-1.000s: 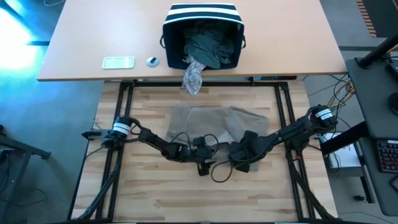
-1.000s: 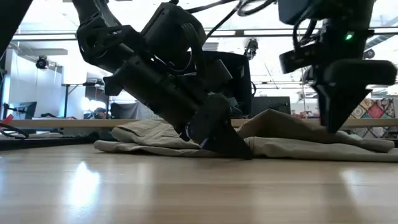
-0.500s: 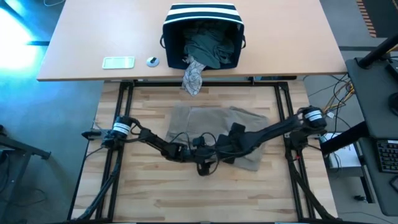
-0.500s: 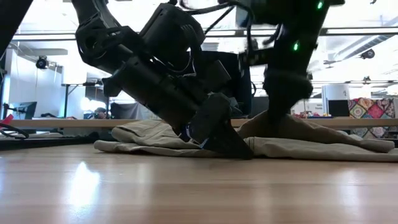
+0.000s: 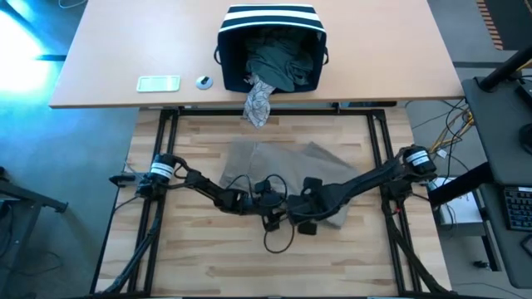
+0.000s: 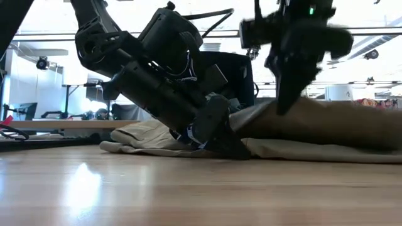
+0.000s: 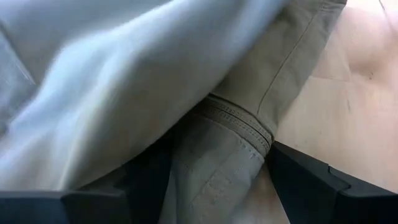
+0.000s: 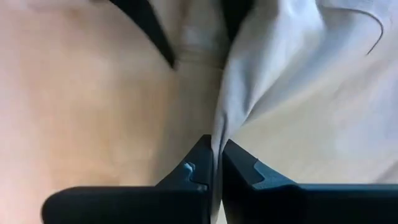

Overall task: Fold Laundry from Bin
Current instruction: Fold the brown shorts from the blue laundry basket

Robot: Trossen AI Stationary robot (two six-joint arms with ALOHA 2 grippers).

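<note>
**Right hand pinches the tan garment and draws it across**

Since the earlier frames, the right hand (image 5: 304, 218) has moved a little to the left near the table's middle, closed its fingers (image 8: 200, 169) on a fold of the tan garment (image 5: 283, 159) and begun dragging that edge over; in the low view the cloth now rises in a long ridge where it stood in a lower hump before. Its fingers are pressed tight together with a thin pleat of tan fabric caught between them.

The left hand (image 7: 211, 177) has not shifted. It sits low on the wooden table (image 5: 208, 257) at the garment's near edge, fingers spread wide, straddling a stitched hem without clamping it.

The rest of the laundry (image 5: 278, 62) remains in the bin (image 5: 270, 17) on the far desk, a grey-white patterned piece (image 5: 258, 104) hanging out over its front.

To fold well, the right hand should probably carry its edge level and slowly, so the thin pinch does not slip. The left hand would do best to anchor the hem, keeping the lower layer from sliding along. The lifted edge should land squarely on the opposite one before it is let go.
</note>
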